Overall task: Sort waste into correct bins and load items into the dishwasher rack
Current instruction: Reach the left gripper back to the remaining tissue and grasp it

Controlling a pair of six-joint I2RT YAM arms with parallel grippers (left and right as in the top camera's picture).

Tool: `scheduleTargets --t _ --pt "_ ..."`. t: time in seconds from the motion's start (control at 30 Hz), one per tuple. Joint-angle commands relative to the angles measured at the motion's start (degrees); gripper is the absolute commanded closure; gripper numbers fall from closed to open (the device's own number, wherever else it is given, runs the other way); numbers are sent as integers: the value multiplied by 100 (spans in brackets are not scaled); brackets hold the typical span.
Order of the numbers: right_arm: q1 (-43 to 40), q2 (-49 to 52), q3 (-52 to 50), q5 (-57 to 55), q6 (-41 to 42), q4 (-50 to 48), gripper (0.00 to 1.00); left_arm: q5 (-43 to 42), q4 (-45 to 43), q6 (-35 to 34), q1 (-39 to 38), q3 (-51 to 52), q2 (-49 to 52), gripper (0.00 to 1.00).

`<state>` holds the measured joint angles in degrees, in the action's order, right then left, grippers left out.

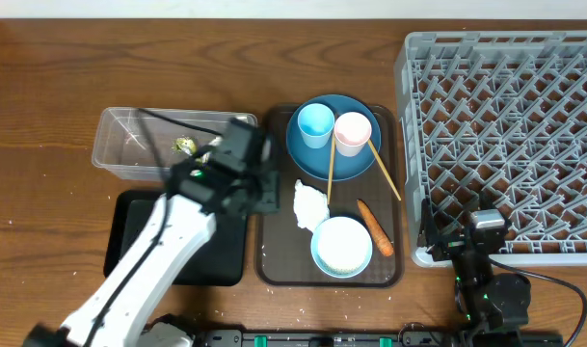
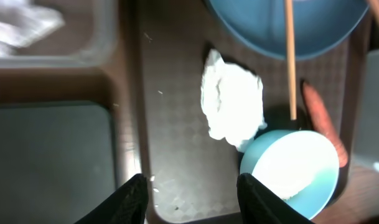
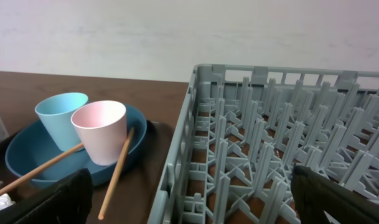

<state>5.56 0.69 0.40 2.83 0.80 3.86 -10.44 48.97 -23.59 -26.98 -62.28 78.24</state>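
Crumpled white paper (image 1: 309, 205) (image 2: 233, 102) lies on the brown serving tray beside the pale blue bowl (image 1: 342, 246) (image 2: 289, 168) and the orange carrot (image 1: 375, 226) (image 2: 323, 121). The dark blue plate (image 1: 336, 145) holds the light blue cup (image 1: 315, 123) (image 3: 60, 115), the pale pink cup (image 1: 352, 132) (image 3: 100, 130) and two chopsticks (image 1: 330, 164) (image 3: 117, 168). A green-yellow wrapper (image 1: 184, 146) lies in the clear tub (image 1: 129, 154). The black tray (image 1: 187, 255) sits in front of the tub. My left gripper (image 1: 269, 188) (image 2: 192, 196) is open above the serving tray's left edge. My right gripper (image 1: 445, 239) (image 3: 192, 199) is open at the grey rack's (image 1: 505, 135) front left corner.
The brown serving tray (image 1: 274, 260) lies between the bins and the rack. A few white specks (image 2: 159, 92) lie on its left part. The bowl looks white inside. My left arm crosses over the black tray.
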Motion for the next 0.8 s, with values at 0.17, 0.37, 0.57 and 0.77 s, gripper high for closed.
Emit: scheduleTargets --t 0.17,0.37,0.57,0.77 --pt "-35 -31 -9 -2 -46 22 1 144 -431 -398 -466 59 1014 50" --pt "-35 -31 -9 -2 -44 22 1 146 -800 -398 -734 59 1552 44" --pt "-35 -31 -9 -2 -46 22 1 149 -1139 -396 -929 59 1987 44" --pt "-35 -31 -9 -2 -46 22 1 151 -1335 -396 -953 59 2356 44"
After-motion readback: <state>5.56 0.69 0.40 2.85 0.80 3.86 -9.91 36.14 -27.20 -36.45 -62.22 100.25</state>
